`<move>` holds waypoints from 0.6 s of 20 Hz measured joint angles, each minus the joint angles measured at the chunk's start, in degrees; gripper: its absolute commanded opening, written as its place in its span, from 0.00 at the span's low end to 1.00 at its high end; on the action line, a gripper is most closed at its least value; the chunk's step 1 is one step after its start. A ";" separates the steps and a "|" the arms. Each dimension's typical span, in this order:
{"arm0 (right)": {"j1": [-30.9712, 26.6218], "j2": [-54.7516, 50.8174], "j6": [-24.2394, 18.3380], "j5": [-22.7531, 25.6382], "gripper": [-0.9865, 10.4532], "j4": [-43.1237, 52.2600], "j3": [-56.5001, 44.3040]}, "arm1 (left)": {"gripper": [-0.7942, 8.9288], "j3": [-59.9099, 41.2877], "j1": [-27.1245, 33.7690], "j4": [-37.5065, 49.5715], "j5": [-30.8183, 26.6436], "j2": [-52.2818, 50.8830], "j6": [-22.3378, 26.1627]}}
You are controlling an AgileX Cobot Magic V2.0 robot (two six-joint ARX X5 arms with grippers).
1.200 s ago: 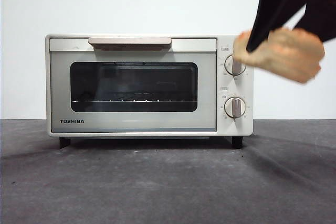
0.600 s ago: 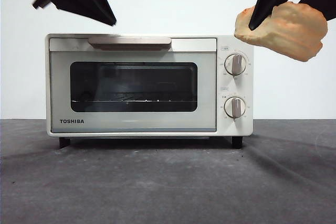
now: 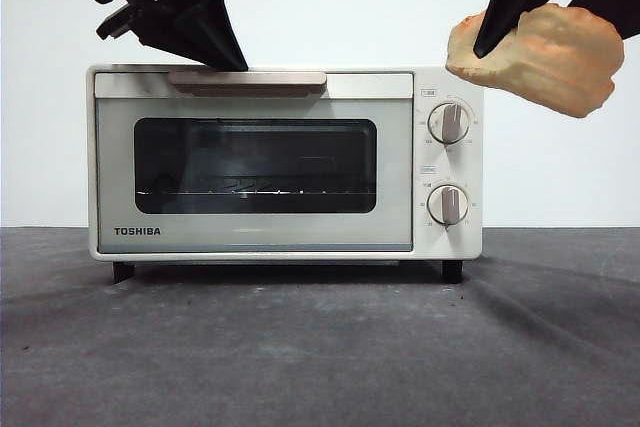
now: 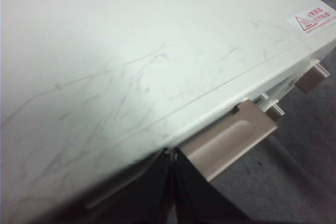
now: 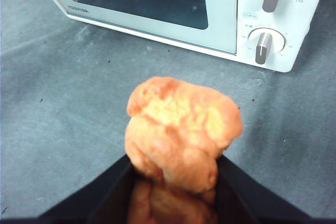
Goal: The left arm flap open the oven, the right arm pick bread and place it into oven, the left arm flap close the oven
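Front view: TOSHIBA toaster oven door shut; left gripper jaws pressed together at beige bar handle; right gripper clamps bread above knobs

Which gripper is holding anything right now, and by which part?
The right gripper holds the bread by one end, in the air. The left gripper, shut at the oven handle, holds nothing.

The bread hides one right finger's tip; both arms are cut off by the frame.
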 measured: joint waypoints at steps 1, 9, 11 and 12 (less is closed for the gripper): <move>0.00 0.00 0.00 0.00 0.25 0.00 0.00 | 0.10 0.35 -0.42 -0.92 -0.09 0.00 0.07; 0.00 0.00 -0.83 0.00 0.25 0.04 0.00 | 0.10 1.36 -6.19 -13.22 1.66 -0.87 0.04; 0.00 0.00 -1.03 0.00 0.25 0.04 0.00 | 0.10 1.07 -7.80 -17.64 2.27 -0.68 0.00; 0.00 0.00 -1.07 0.00 0.25 0.04 0.00 | 0.10 0.81 -8.55 -19.63 2.29 -0.48 -0.15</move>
